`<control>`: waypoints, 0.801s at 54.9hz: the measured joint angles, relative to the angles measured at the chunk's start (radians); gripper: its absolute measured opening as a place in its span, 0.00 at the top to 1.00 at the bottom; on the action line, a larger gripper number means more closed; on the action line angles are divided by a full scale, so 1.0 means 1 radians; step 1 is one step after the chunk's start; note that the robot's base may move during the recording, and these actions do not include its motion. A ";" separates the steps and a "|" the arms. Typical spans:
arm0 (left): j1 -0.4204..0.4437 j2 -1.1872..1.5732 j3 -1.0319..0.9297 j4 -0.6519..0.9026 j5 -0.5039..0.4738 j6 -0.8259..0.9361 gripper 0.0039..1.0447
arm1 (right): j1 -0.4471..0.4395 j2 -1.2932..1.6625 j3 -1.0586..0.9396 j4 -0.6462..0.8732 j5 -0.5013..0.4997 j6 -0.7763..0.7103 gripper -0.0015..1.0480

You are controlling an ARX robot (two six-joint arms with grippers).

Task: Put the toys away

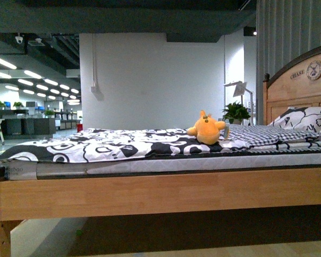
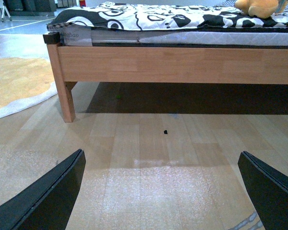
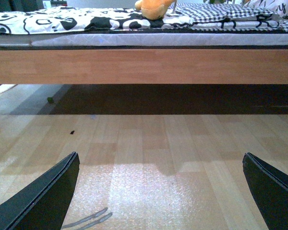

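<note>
The left gripper and right gripper gape empty. The toy seems far across the bed; a reach may fall short.

"CHASE" on the headboard

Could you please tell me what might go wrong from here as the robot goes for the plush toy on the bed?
1. The left tool and right tool hang open low over the floor, below the bed's wooden side rail. Lifting towards the plush toy could clip that rail.
2. The toy sits on a loose patterned quilt, so a grasp may pinch fabric too.
</note>
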 joint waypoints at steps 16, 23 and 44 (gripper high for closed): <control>0.000 0.000 0.000 0.000 0.000 0.000 0.05 | 0.000 0.000 0.000 0.000 0.000 0.000 0.00; 0.000 0.000 0.000 0.000 0.000 0.000 0.05 | 0.000 0.000 0.000 0.000 0.000 0.000 0.00; 0.000 0.000 0.000 0.000 0.000 0.000 0.05 | 0.000 0.000 0.000 0.000 0.000 0.000 0.00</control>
